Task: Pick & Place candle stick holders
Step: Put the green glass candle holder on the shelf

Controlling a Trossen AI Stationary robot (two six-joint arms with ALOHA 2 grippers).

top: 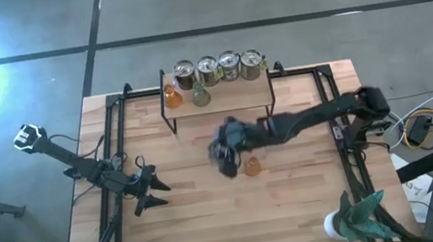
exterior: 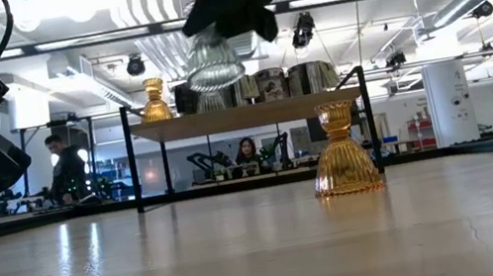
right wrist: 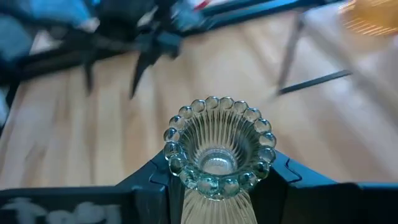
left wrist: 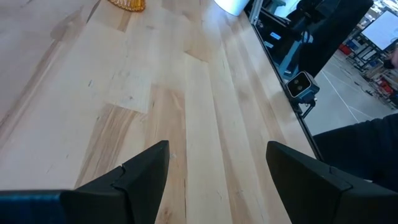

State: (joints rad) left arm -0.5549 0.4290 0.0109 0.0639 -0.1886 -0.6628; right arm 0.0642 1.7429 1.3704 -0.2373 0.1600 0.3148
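Fingers of the right gripper (right wrist: pixel 217 186) clamp a clear pale green ribbed glass holder with a beaded rim (right wrist: pixel 219 148); only the right wrist view shows that rim. From table height the holder (exterior: pixel 214 61) hangs well above the wooden table (exterior: pixel 266 255), the gripper a dark blur. An amber-orange glass holder (exterior: pixel 342 150) stands on the table near it. On the black-framed wooden shelf (top: pixel 222 99) sit four silvery mottled cups (top: pixel 218 69), another amber holder (top: pixel 173 98) and another green one (top: pixel 200 97). The left gripper (left wrist: pixel 217 180) waits spread apart over the table's left side.
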